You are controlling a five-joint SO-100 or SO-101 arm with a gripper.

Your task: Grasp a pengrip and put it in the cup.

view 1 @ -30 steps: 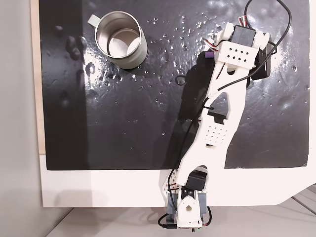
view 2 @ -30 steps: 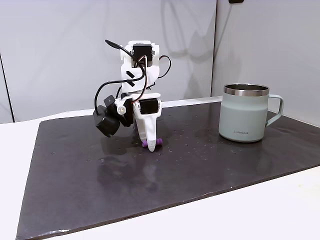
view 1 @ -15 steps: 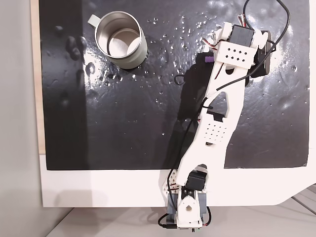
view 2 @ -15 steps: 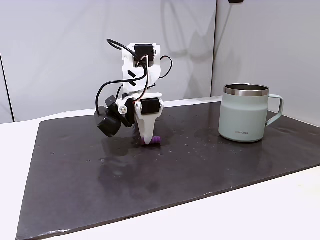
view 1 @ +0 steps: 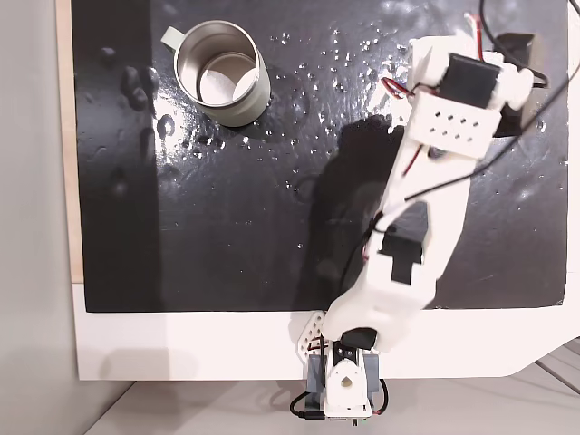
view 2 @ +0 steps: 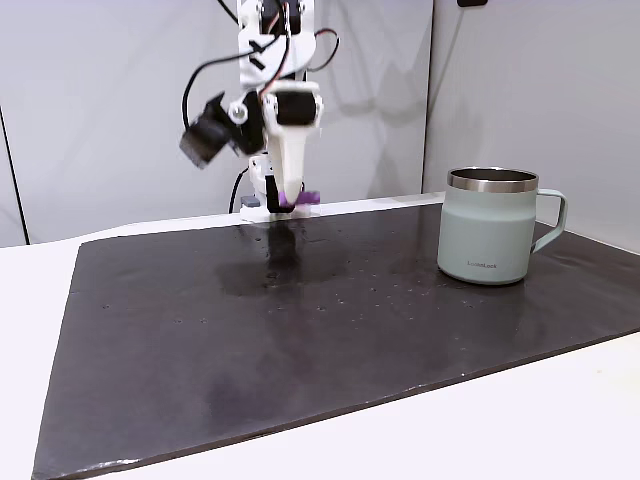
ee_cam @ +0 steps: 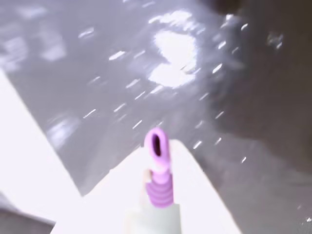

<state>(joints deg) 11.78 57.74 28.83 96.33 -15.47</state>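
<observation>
Glossy black mat (view 2: pixel 300 330); ribbed purple pengrip (ee_cam: pixel 159 170) pinched.

cup (view 2: pixel 494 232) right on mat (view 2: pixel 300 340), tool (view 2: pixel 288 200) – pengrip (view 2: pixel 303 198) – raised left

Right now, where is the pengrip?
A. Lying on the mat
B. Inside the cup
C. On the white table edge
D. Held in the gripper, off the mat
D: in a fixed view the gripper is shut on the purple pengrip well above the mat, with the cup standing apart to the right; the wrist view shows the pengrip clamped too.
</observation>
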